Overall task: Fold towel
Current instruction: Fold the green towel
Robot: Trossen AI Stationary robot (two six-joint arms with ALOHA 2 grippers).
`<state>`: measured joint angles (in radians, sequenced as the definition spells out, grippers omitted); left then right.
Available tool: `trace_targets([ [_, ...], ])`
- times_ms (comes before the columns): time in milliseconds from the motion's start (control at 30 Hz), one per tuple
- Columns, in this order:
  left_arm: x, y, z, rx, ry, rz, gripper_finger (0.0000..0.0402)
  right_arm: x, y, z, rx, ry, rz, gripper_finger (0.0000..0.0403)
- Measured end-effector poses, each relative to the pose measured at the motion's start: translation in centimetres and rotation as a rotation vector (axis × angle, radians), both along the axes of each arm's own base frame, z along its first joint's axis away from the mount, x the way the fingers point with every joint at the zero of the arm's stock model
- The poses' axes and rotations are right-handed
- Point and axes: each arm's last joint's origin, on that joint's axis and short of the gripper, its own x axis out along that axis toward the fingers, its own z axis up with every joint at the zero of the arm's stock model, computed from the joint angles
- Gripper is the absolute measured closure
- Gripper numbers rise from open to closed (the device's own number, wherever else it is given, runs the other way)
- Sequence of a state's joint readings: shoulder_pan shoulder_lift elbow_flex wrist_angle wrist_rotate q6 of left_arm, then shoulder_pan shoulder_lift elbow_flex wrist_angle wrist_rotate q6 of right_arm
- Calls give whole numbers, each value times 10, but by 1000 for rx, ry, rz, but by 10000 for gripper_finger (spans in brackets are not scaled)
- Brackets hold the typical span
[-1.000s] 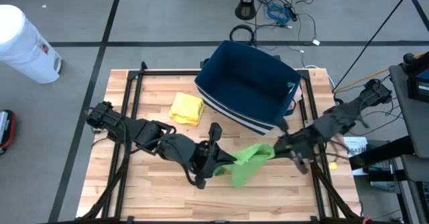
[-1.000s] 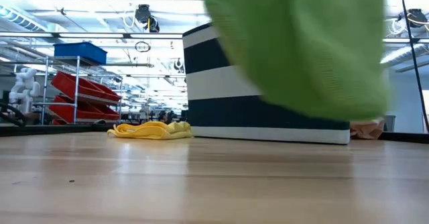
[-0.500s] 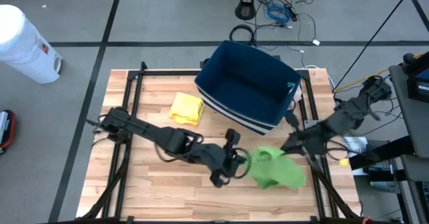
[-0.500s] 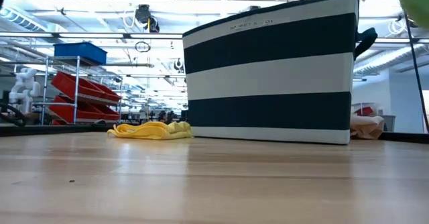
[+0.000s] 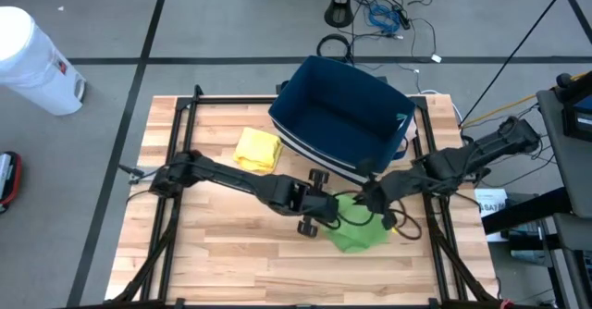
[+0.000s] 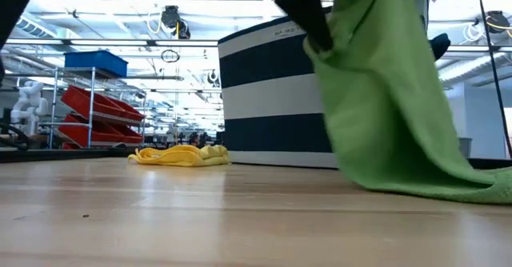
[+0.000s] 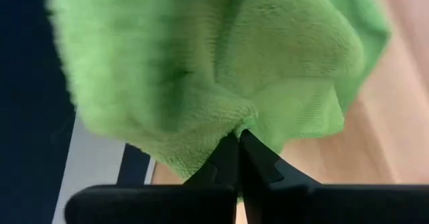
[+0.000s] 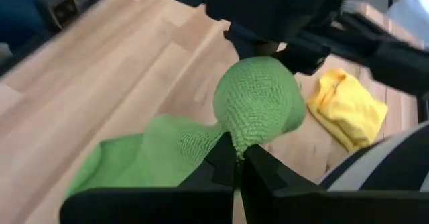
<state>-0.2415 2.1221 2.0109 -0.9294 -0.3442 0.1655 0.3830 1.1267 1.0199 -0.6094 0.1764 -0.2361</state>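
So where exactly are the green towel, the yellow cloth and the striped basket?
green towel (image 5: 356,235): high view, on its part lying on the table.
yellow cloth (image 5: 257,149): high view, middle of the folded bundle.
striped basket (image 6: 268,87): low view, white stripe on its side wall.

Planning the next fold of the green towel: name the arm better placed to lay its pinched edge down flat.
Left, probably. Both the left gripper and right gripper pinch the green towel, but the left sits lower, nearer the cloth on the table.
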Motion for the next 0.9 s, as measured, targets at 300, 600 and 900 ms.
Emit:
trace_targets([
  [300,-13,27,-27,-40,154,255,393,16,-12,-12,-17,57,-83,358],
  [600,-23,32,-65,-8,241,331,302,18,-17,-13,-47,51,-145,237],
  [900,-24,29,-67,97,211,346,250,10,-8,-19,64,161,-110,215],
])
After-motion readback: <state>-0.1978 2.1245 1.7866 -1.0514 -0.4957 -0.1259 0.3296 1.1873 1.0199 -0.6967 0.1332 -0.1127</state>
